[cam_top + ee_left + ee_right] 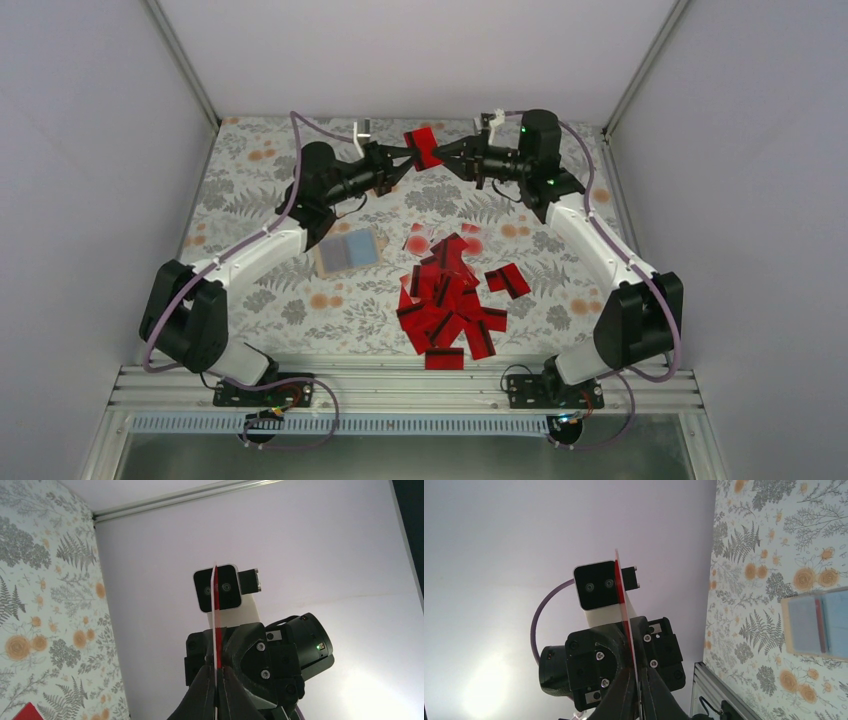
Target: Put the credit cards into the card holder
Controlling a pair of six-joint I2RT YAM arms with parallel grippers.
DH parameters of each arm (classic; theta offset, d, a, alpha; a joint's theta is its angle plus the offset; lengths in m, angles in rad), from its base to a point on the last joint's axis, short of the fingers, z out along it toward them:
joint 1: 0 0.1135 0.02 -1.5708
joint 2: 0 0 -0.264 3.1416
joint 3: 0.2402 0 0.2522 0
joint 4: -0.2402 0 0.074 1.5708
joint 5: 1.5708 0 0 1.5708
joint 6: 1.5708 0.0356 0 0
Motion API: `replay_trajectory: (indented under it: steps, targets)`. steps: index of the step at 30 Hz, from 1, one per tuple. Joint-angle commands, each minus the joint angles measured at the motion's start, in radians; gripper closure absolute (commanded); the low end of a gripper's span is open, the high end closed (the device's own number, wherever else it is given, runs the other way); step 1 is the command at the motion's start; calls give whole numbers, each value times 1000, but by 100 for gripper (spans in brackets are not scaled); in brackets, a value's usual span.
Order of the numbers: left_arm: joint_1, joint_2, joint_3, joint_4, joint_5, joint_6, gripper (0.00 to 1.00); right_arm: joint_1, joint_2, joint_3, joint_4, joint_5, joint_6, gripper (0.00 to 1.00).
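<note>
Red credit cards (445, 305) heaped centre; lone card (423, 148) aloft; card holder (346, 252) flat, left.

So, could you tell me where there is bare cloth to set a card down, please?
The flower-printed cloth is bare between the flat tan card holder and the cloth's near edge, and again in the far left corner. The middle is crowded: the heap of flat red cards runs from the centre to the near edge.
</note>
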Motion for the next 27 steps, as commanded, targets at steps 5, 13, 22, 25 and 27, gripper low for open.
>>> replay_trajectory:
  steps: [5, 13, 22, 25, 27]
  targets:
    - [61, -115, -18, -259, -24, 161, 98, 21, 50, 148, -246, 28, -246, 63]
    - [215, -275, -66, -767, -80, 506, 98, 24, 147, 173, -430, 113, -495, 56]
    - [442, -252, -199, -1065, 34, 894, 98, 114, 320, 214, -526, 136, -684, 58]
    - [492, -247, -221, -1119, 59, 981, 98, 149, 372, 248, -553, 139, -734, 58]
    - [514, -210, -239, -1150, 93, 1032, 98, 169, 405, 272, -573, 141, -756, 58]
